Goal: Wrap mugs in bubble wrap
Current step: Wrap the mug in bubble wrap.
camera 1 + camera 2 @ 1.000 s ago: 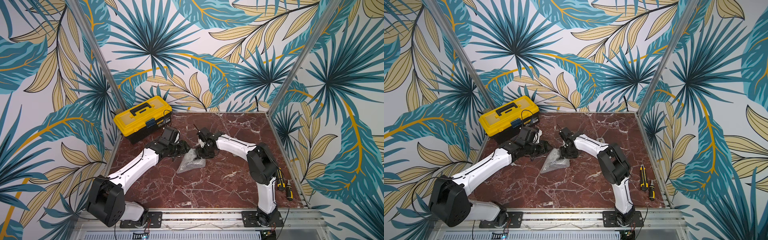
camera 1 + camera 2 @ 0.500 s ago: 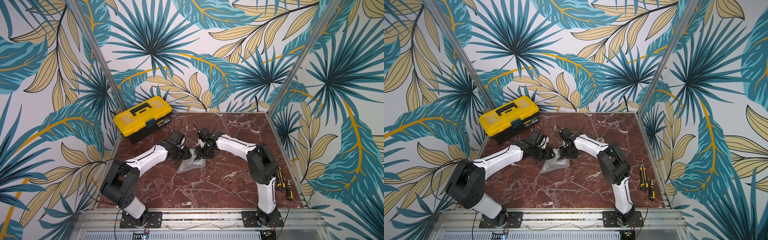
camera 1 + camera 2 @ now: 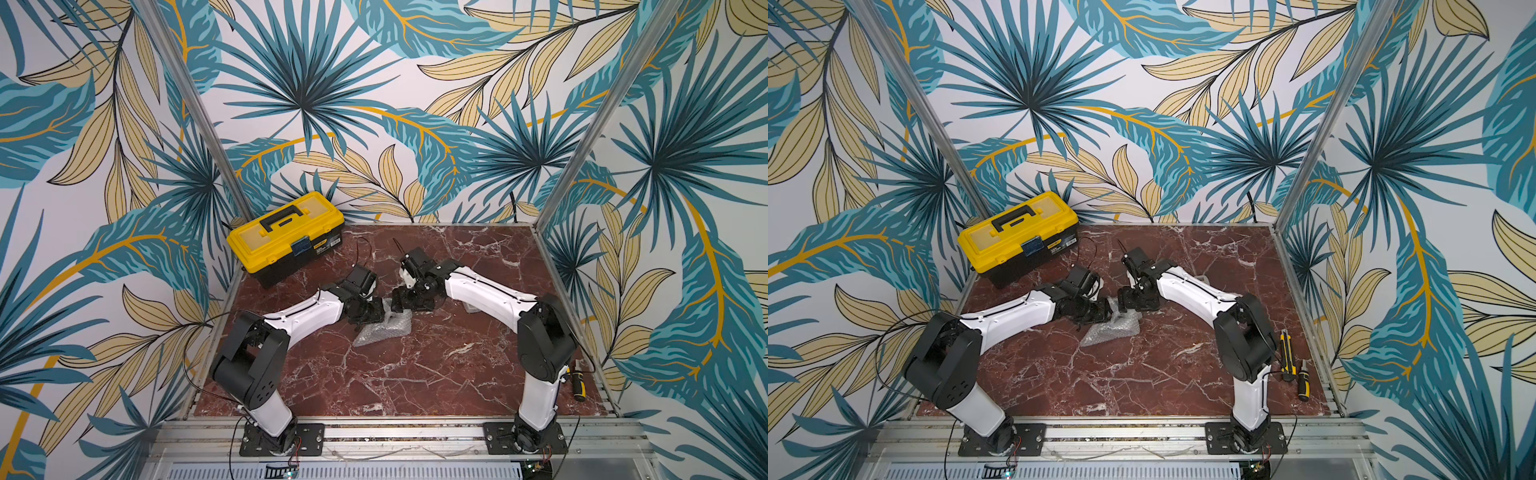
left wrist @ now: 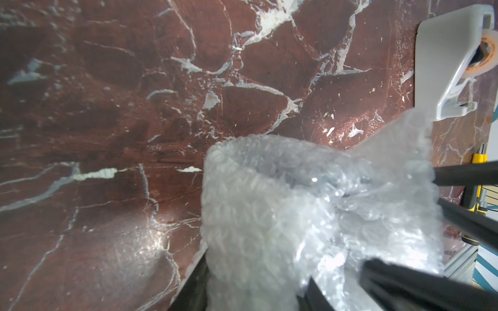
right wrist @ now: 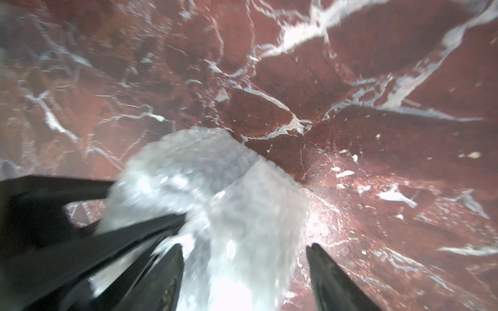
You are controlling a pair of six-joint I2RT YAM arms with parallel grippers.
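- Marble table (image 3: pixel 415 374): carries all items.
- Yellow toolbox (image 3: pixel 286 239): back left corner, well apart from the work.
- Bubble wrap (image 3: pixel 384 330): crumpled bundle lying mid-table, between both grippers.
- Left gripper (image 4: pixel 256 272): partly closed, pinching the bundle.
- Right gripper (image 5: pixel 244 246): spread wide, straddling the bundle, one finger (image 5: pixel 323 269) clear of it.

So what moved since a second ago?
The left hand slid in toward the bubble wrap as its arm folded up, and it now sits right against the bundle. The right hand stayed at the wrap, and its fingers now stand apart around it. The wrap, the yellow toolbox and the screwdriver stayed put.
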